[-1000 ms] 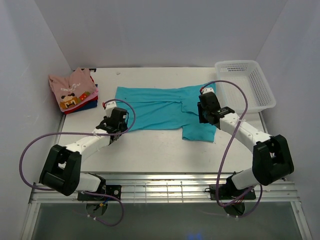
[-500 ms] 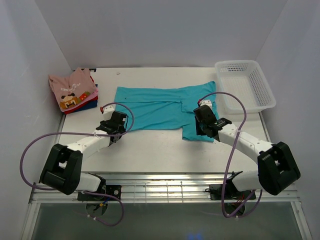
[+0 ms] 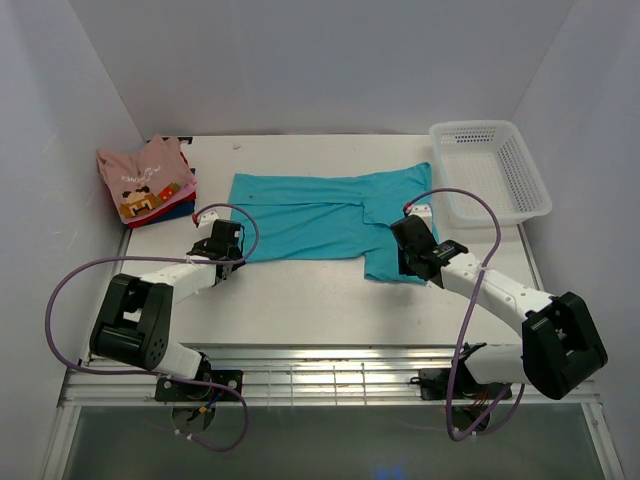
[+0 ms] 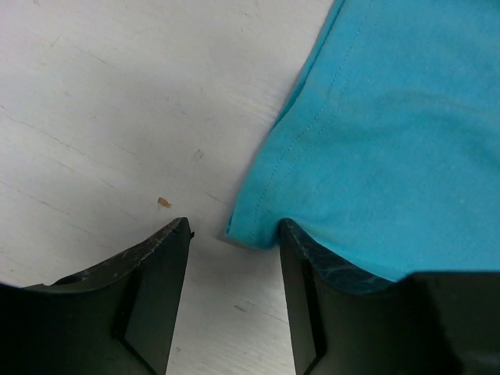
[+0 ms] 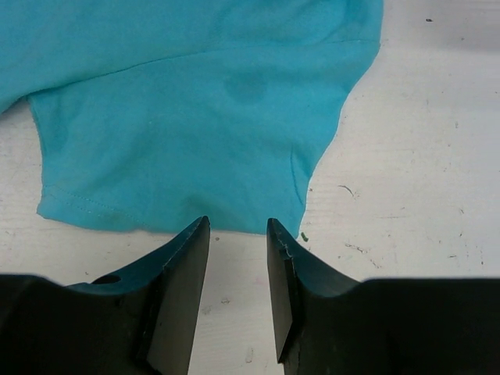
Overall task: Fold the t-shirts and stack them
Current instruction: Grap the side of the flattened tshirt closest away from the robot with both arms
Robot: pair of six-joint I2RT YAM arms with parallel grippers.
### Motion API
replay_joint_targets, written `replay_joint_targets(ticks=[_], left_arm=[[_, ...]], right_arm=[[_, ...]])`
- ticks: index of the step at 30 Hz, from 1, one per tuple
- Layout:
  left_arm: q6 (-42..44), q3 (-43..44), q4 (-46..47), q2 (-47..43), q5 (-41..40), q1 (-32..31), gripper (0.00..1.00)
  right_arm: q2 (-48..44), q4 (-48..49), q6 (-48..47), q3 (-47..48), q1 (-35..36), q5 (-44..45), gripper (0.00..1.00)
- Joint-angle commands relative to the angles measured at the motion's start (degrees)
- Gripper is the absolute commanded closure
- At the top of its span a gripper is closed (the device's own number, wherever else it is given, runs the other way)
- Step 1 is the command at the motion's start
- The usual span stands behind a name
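Observation:
A teal t-shirt (image 3: 320, 215) lies spread flat across the middle of the table. My left gripper (image 3: 228, 250) is open at the shirt's near left corner; in the left wrist view (image 4: 234, 230) that corner (image 4: 258, 226) sits between the fingertips, the right finger over the cloth. My right gripper (image 3: 408, 262) is open at the near edge of the shirt's sleeve flap (image 5: 195, 148), fingertips (image 5: 238, 226) hovering above bare table just short of the hem. A folded stack with a pink pixel-graphic shirt (image 3: 145, 178) on top, over red and dark blue ones, sits at the far left.
A white mesh basket (image 3: 492, 170) stands at the back right. White walls close in the table on the left, back and right. Purple cables loop from both arms over the table's near part.
My right gripper moved down off the sleeve to its near hem. My left gripper shifted slightly left and back to the shirt's near left corner.

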Motion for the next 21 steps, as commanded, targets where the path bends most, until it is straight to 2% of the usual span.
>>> replay_joint_targets(ticks=[1, 5, 12, 21], left_arm=[[1.2, 0.09, 2.71, -0.32, 2.31, 0.85, 0.4], [1.46, 0.62, 2.53, 0.65, 2.66, 0.85, 0.4], [1.46, 0.44, 2.09, 0.56, 2.92, 0.94, 0.41], [1.46, 1.06, 1.48, 1.44, 2.48, 0.94, 0.45]], right_arm=[[0.31, -2.92, 2.82, 0.55, 0.39, 3.69, 0.58], [3.12, -4.24, 3.96, 0.2, 0.3, 4.93, 0.56], [10.33, -8.99, 7.65, 2.14, 0.3, 6.51, 0.59], [12.79, -9.17, 9.5, 0.99, -0.84, 8.62, 0.59]])
